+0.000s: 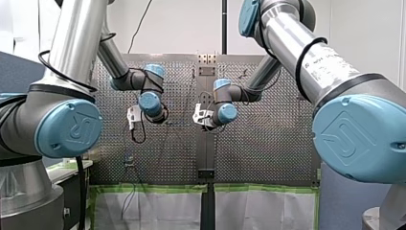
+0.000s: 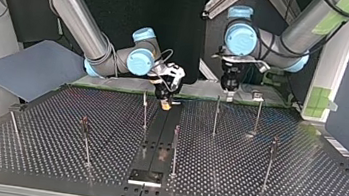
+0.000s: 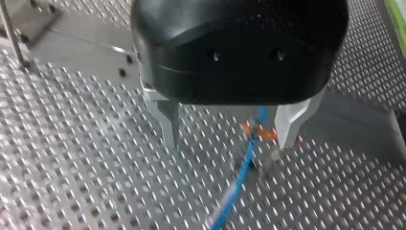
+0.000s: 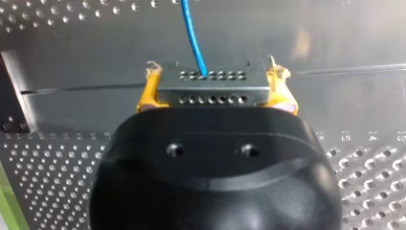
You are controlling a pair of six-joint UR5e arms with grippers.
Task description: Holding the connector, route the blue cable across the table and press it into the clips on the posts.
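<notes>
My right gripper [image 4: 214, 96] is shut on the grey connector [image 4: 213, 76], held between its yellow pads [image 4: 148, 93]. The blue cable [image 4: 194, 38] leaves the connector's face and runs ahead over the table's bare centre strip. In the top view my right gripper [image 2: 166, 101] hangs low at the table's far middle. My left gripper [image 3: 230, 144] is open, with its metal fingers [image 3: 168, 120] astride the blue cable [image 3: 242, 177]. The cable passes an orange clip [image 3: 258, 132] close beside one finger. In the top view my left gripper [image 2: 229, 90] points down behind a post [image 2: 216, 115].
Several thin posts stand on the perforated table [image 2: 303, 179], among them one [image 2: 145, 109] near my right gripper and one [image 2: 175, 148] at mid-table. A grey panel [image 2: 30, 67] leans at the top view's left. A black plate [image 2: 145, 176] lies at the near edge.
</notes>
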